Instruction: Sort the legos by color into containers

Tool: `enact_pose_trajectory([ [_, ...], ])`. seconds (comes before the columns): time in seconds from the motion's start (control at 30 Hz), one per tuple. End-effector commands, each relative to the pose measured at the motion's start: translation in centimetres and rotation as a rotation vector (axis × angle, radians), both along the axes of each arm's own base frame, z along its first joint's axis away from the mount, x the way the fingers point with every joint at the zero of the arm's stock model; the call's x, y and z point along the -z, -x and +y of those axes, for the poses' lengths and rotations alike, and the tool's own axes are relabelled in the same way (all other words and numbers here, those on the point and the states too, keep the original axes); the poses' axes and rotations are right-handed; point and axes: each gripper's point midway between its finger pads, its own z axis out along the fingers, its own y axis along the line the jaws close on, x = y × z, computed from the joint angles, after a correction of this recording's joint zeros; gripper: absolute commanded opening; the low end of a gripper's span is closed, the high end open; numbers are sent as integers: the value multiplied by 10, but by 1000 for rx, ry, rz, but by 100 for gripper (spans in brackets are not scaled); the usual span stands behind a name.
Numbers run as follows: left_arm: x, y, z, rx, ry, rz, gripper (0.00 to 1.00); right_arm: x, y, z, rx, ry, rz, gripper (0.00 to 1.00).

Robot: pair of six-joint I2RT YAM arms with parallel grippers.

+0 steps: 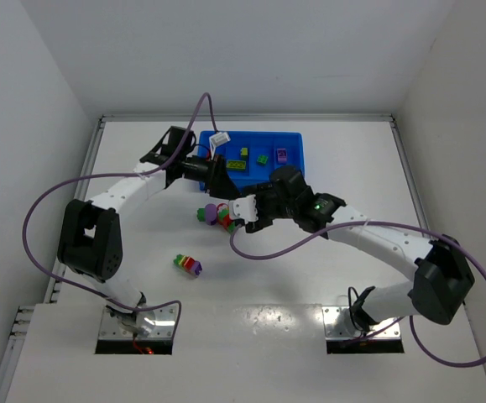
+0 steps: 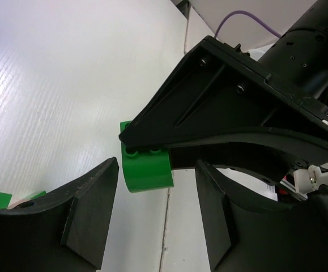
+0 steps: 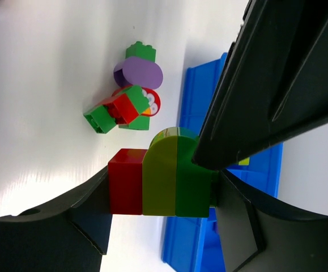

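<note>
Both arms meet over the middle of the table (image 1: 310, 285), just in front of the blue tray (image 1: 295, 172). My right claw (image 3: 162, 180) is pinching a three-brick stack (image 3: 152, 190) — red, lime, then green — gripped end to end, red against one finger and green against the other. I'm holding it right at the tray's near edge, with blue plastic showing behind it in the right wrist view.

My left claw (image 2: 158, 165) is spread, its two fingers straddling the green end (image 2: 147, 171) of that stack. One fingertip sits just beside the brick. On the other side there's a clear gap, so nothing is clamped there. Seen from the right wrist, one left finger (image 3: 265, 85) meets the green brick's upper corner.

On the table near my right claw lies a heap (image 1: 213, 215) of bricks — green, red and a round purple piece. Well apart from it, closer to my bases, sits a small loose stack (image 1: 189, 265) in green, yellow, red and purple.

Inside the tray, from left to right, are a lime brick (image 1: 236, 165), a yellow brick (image 1: 244, 152), a green brick (image 1: 262, 159) and a purple brick (image 1: 281, 154). The dividers are too faint from above for me to name compartments.
</note>
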Motion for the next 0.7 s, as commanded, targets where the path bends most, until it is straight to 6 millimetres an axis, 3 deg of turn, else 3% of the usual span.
enact_pose_trajectory([
  [0.0, -15, 0, -6, 43, 41, -67, 62, -29, -9, 16, -22, -64, -75, 10],
  [0.23, -12, -1, -6, 43, 38, -58, 62, -31, -8, 19, -23, -67, -84, 10],
  [0.67, -12, 1, -13, 68, 45, -56, 41, -35, -13, 18, -4, -73, -106, 11],
])
